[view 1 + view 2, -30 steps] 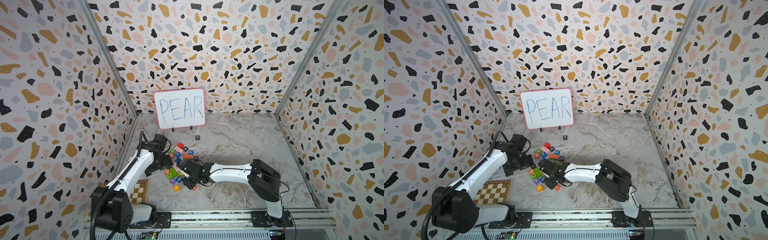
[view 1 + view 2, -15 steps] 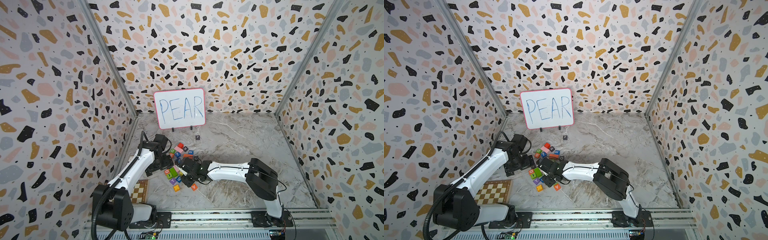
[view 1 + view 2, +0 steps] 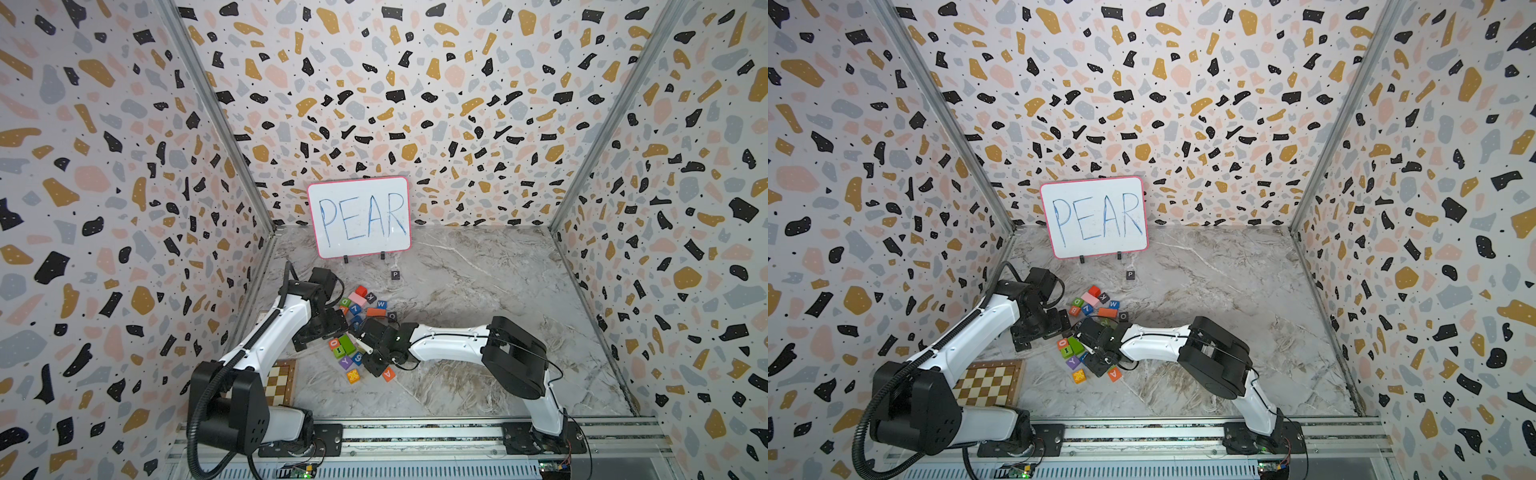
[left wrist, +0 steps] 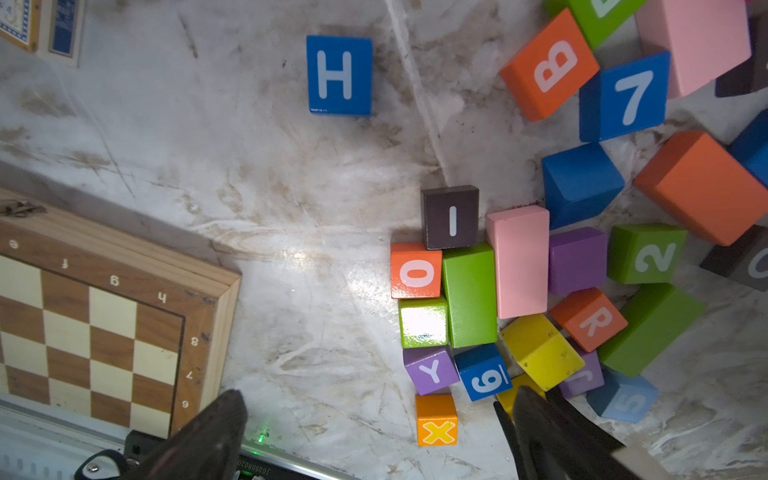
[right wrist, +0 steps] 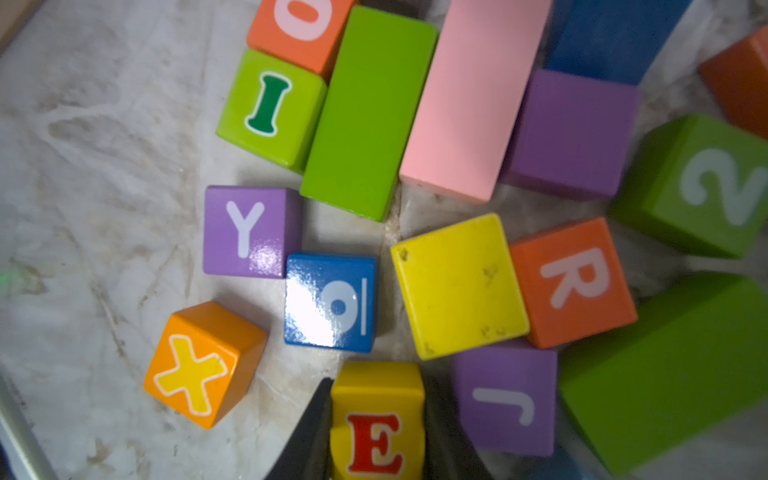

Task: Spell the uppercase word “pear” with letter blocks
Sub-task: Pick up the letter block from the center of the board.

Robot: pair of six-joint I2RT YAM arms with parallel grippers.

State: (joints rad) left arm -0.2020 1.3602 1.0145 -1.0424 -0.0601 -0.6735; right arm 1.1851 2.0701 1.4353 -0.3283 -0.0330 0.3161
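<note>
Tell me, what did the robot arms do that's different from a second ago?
The right end effector reached a little further to the robot's left and closed on the yellow E block, so it now grips it. The left end effector stayed open where it was, and the black P block stayed near the whiteboard.

Top views overlook everything; close wrist views apparently share R block point(image 4: 589, 319) point(image 5: 573, 282).
</note>
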